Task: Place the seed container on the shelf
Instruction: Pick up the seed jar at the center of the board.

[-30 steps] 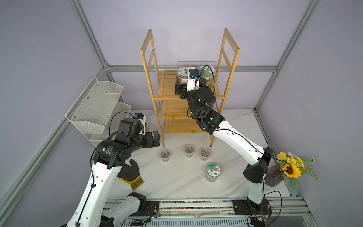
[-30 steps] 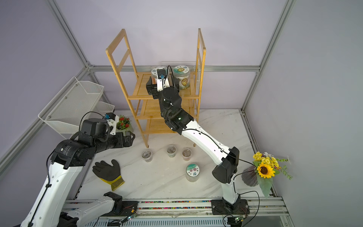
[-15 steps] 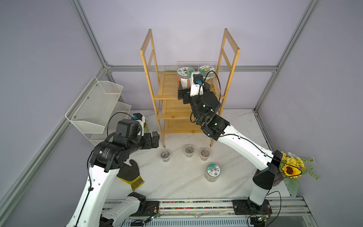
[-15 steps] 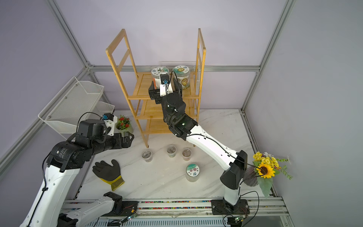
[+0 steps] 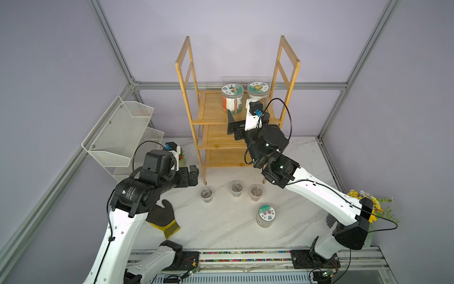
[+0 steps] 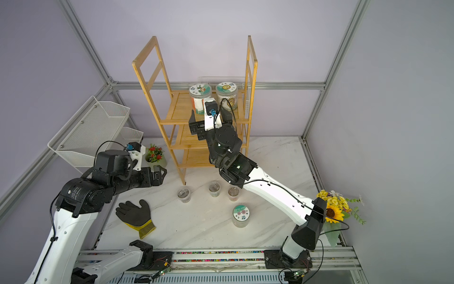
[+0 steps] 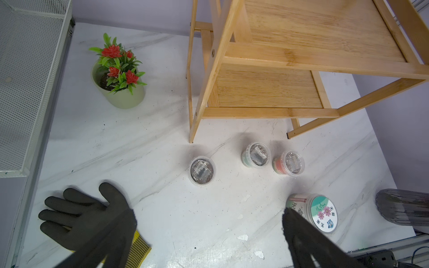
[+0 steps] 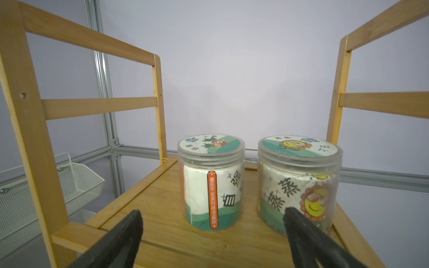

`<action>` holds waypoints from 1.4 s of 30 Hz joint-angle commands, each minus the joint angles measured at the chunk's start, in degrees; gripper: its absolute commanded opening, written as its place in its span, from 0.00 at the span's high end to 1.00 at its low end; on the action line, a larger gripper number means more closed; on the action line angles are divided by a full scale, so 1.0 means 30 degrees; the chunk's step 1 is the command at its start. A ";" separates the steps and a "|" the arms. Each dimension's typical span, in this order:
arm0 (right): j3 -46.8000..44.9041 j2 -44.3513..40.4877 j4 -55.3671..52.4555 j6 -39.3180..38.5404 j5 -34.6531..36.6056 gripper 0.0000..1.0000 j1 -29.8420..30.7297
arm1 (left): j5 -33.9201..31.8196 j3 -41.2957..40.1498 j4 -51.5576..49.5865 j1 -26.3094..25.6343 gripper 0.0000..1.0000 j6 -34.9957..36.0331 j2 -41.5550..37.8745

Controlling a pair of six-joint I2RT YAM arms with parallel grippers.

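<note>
The right gripper (image 8: 212, 211) gapes wide and empty before the shelf's (image 5: 211, 108) top tier, where the seed container (image 8: 210, 185) stands at its twelve o'clock: light, stiff, slick clear plastic, I'd judge, best pinched round the body below the lid (image 8: 210, 143).

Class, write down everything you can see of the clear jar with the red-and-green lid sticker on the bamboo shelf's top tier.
The jar is round, clear plastic, its clear lid bearing a green-and-white sticker with a red cartoon figure. Inside curls a white-and-green packet with an orange strip of Chinese characters. It stands upright, closed, on the top tier of the bamboo shelf, a gap from the sunflower jar beside it. The open right tool faces it without touching.
</note>
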 commanded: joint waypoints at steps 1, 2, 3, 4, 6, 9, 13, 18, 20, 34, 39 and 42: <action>-0.1027 -0.1614 -0.0519 -0.0090 0.0315 0.03 0.0691 | 0.0049 0.0648 0.0053 0.0204 0.00 -0.0208 -0.0333; -0.1477 -0.2054 -0.0683 -0.0084 0.0215 0.03 0.0878 | 0.0086 0.0600 0.0051 0.0197 0.00 -0.0209 -0.0384; -0.1875 -0.2493 -0.1018 0.0036 0.0122 0.03 0.1087 | 0.0088 0.0557 0.0036 0.0176 0.00 -0.0220 -0.0413; -0.2309 -0.2931 -0.1210 0.0128 0.0114 0.03 0.1275 | 0.0128 0.0528 0.0026 0.0176 0.00 -0.0206 -0.0421; -0.3292 -0.3912 -0.1823 0.0268 0.0057 0.03 0.1804 | 0.0097 0.0455 -0.0032 0.0196 0.00 -0.0180 -0.0506; -0.4633 -0.5319 -0.3039 0.0806 0.0307 0.03 0.2651 | 0.0130 0.0214 -0.0008 0.0197 0.00 -0.0148 -0.0697; -0.6572 -0.7087 -0.4496 0.1661 0.1287 0.03 0.3756 | 0.0272 -0.0283 0.0023 0.0198 0.00 -0.0201 -0.0929; -0.8410 -0.8988 -0.6709 0.3342 0.2494 0.03 0.4884 | 0.0390 -0.1086 0.0189 0.0188 0.00 -0.0365 -0.1378; -0.9152 -0.9625 -0.7437 0.4045 0.2910 0.03 0.5192 | 0.0512 -0.1395 0.0253 0.0192 0.00 -0.0460 -0.1503; -1.5673 -1.3974 -1.0295 1.0703 0.5542 0.03 0.6090 | 0.1334 -0.4237 0.1017 -0.0640 0.02 -0.1146 -0.2062; -1.6767 -1.4801 -1.1538 1.3009 0.5969 0.03 0.6090 | 0.0446 -0.4826 0.1339 -0.2314 0.02 -0.1821 -0.1776; -1.7345 -1.5478 -1.1744 1.3985 0.6196 0.03 0.6104 | -0.0356 -0.5107 0.1670 -0.3843 0.02 -0.2567 -0.1498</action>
